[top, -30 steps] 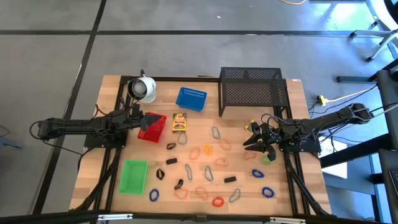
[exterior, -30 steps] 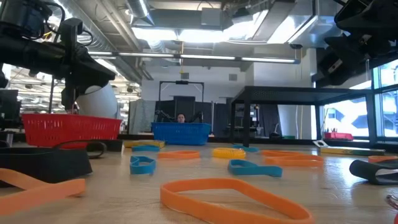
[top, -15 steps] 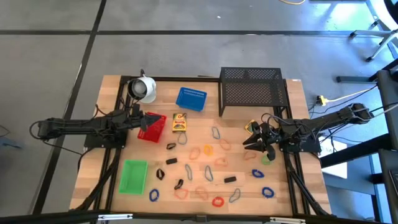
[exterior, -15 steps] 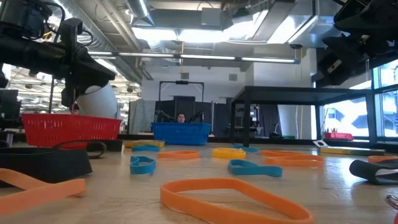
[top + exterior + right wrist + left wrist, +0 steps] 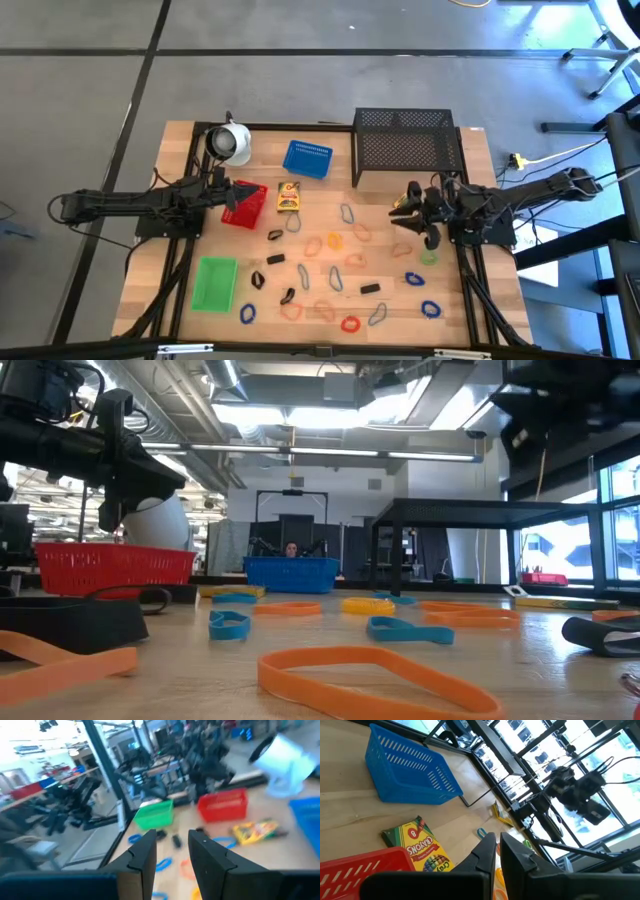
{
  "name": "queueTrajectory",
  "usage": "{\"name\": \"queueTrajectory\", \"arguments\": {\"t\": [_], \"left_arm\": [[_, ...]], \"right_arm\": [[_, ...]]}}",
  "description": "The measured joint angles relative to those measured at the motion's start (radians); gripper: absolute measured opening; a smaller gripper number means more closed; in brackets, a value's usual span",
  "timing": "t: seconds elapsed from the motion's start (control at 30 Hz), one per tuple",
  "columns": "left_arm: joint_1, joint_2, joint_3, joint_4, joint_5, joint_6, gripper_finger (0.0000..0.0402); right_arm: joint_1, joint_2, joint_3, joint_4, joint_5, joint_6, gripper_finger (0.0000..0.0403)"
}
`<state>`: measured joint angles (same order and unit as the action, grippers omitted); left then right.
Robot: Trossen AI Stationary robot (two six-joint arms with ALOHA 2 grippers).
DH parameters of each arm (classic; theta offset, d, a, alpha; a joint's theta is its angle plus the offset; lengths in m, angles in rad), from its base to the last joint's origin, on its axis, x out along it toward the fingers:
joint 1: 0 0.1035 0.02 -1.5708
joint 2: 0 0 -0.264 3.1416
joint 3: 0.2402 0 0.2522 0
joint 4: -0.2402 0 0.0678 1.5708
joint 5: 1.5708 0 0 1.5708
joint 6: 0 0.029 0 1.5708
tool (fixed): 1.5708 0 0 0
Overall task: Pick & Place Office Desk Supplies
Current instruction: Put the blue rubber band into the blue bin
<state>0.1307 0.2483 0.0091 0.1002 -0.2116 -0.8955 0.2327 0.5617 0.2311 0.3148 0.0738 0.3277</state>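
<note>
**Both arms up over the table, supplies still spread out**

Band loops (image 5: 333,243) in orange, blue, yellow, red and green lie loose on the table (image 5: 480,300), mixed with grey-blue ones and small black clips (image 5: 371,288). Most of that scatter sits between the two pincers and nearer the front edge.

Right gripper (image 5: 408,214) hangs above the right end of the scatter, just in front of the black mesh rack (image 5: 405,146). Its fingers (image 5: 145,855) stand a little apart, with nothing visible between them; a green loop (image 5: 429,256) lies on the wood just beside it.

Left gripper (image 5: 232,198) is over the red tray (image 5: 247,204), fingers (image 5: 485,855) pressed together, holding nothing I can see. The yellow crayon box (image 5: 289,196) lies just beyond that tray toward the table's middle, the blue tray (image 5: 307,158) is behind the box, and the green tray (image 5: 214,283) is nearer the front edge on the left arm's side. A white round cup-like thing (image 5: 232,142) stands at the back, behind the left gripper.
</note>
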Motion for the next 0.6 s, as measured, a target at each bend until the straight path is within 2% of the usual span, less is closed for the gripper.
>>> {"name": "queueTrajectory", "arguments": {"t": [0.1,0.2,0.37,0.5,0.6], "left_arm": [[0.0,0.0,0.0,0.0,0.0,0.0,0.0017],[0.0,0.0,0.0,0.0,0.0,0.0,0.0017],[0.0,0.0,0.0,0.0,0.0,0.0,0.0017],[0.0,0.0,0.0,0.0,0.0,0.0,0.0017],[0.0,0.0,0.0,0.0,0.0,0.0,0.0017]], "right_arm": [[-0.013,0.008,0.079,-0.099,0.054,-0.054,0.0114],[-0.023,0.039,0.183,-0.295,0.092,-0.108,0.0119],[-0.026,0.142,0.366,-0.607,0.171,-0.153,0.0155],[-0.026,0.234,0.455,-0.772,0.203,-0.083,0.0193],[-0.026,0.301,0.477,-0.833,0.198,0.013,0.0211]]}}
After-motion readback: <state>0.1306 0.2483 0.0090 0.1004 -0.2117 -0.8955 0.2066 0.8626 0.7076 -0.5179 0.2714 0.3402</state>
